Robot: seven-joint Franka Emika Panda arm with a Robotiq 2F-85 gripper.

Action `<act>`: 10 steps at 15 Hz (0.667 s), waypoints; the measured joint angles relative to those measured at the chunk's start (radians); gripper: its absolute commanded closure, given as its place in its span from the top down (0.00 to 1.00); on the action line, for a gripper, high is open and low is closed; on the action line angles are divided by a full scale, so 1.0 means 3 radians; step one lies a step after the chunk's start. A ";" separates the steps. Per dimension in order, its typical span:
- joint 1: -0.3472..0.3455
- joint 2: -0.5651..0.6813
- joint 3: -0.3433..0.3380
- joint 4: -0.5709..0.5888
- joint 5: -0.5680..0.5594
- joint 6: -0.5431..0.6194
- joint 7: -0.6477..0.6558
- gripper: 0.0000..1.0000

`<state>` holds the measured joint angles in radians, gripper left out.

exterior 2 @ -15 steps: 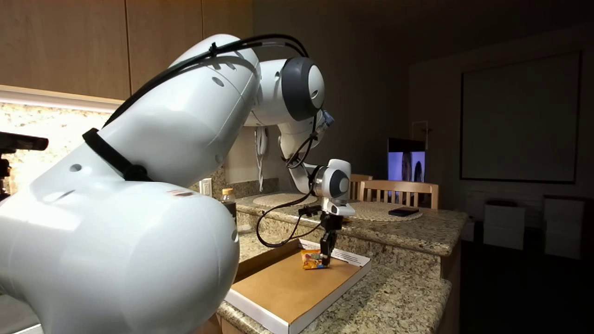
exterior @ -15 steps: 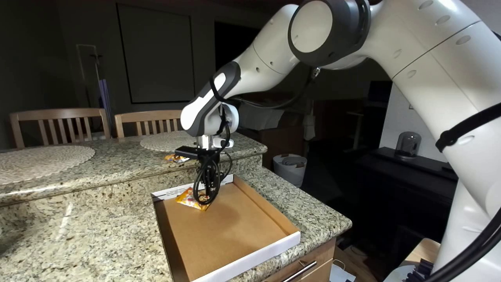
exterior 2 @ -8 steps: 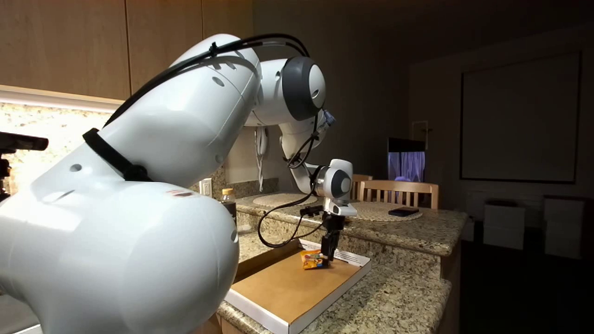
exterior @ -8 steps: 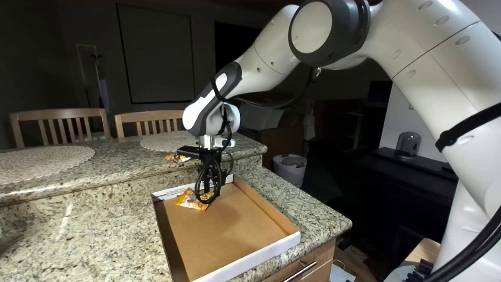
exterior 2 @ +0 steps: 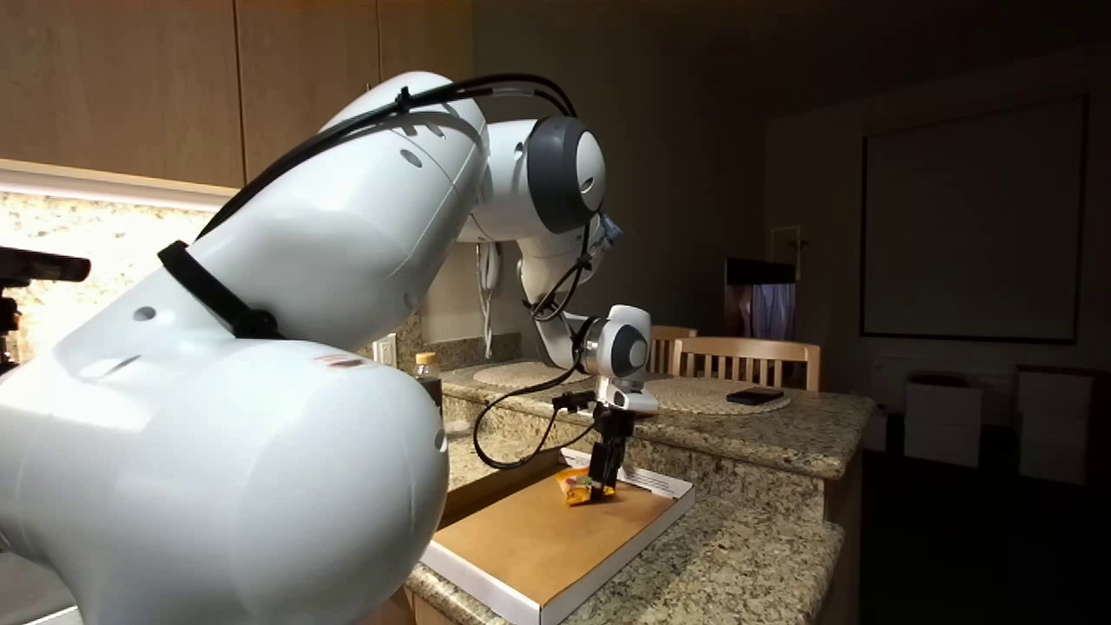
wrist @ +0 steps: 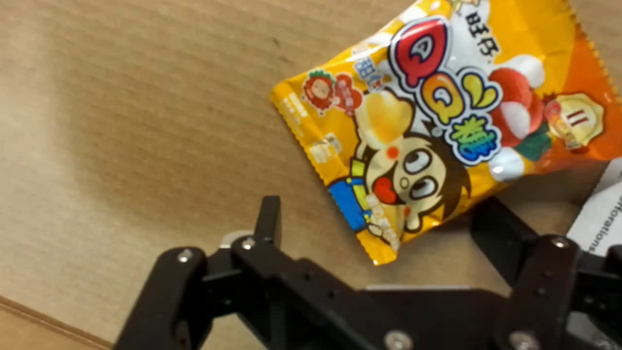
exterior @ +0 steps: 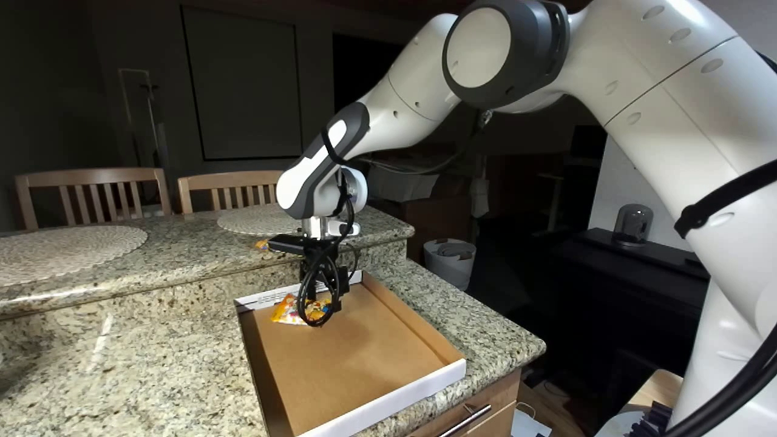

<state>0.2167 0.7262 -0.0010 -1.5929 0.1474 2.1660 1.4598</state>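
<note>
Going left to right in the wrist view, the brown bottom of a shallow cardboard tray comes first, then one of the black fingers of the gripper, then a yellow-and-orange QQ candy packet printed with a cartoon boy's face, and beyond it a white printed flap. The two fingers stand wide apart; the packet lies face up in the tray, its nearest corner showing between them. The finger on that view's right is just beside the packet's lower edge; whether they touch, I cannot tell. In both exterior views the gripper points down at the packet, near the tray's white printed end. Left to right in an exterior view, a round woven placemat and a slat-backed wooden chair come first, then a second chair and a second placemat, with a small orange packet near it on the raised granite counter, partly hidden behind the black wrist camera. The tray sits on the lower granite countertop; farther right come a white basket, a metal drawer handle and a glass dome. In an exterior view, wooden cabinets hang at far left, a capped bottle stands left of the gripper, and a dark phone-like slab lies on a placemat to its right.
</note>
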 measured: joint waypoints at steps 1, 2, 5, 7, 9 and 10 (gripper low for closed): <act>0.0000 0.0021 0.0001 0.0020 0.0000 -0.0006 0.0000 0.67; 0.0000 0.0034 0.0001 0.0044 0.0000 -0.0010 0.0000 0.59; -0.0002 0.0041 -0.0001 0.0101 0.0000 -0.0015 0.0000 0.39; -0.0004 0.0042 -0.0003 0.0123 0.0000 -0.0015 0.0000 0.26; -0.0004 0.0042 -0.0006 0.0129 0.0000 -0.0015 0.0002 0.13; -0.0004 0.0042 -0.0008 0.0131 0.0000 -0.0015 0.0003 0.07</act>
<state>0.2155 0.7388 -0.0034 -1.5536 0.1474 2.1616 1.4607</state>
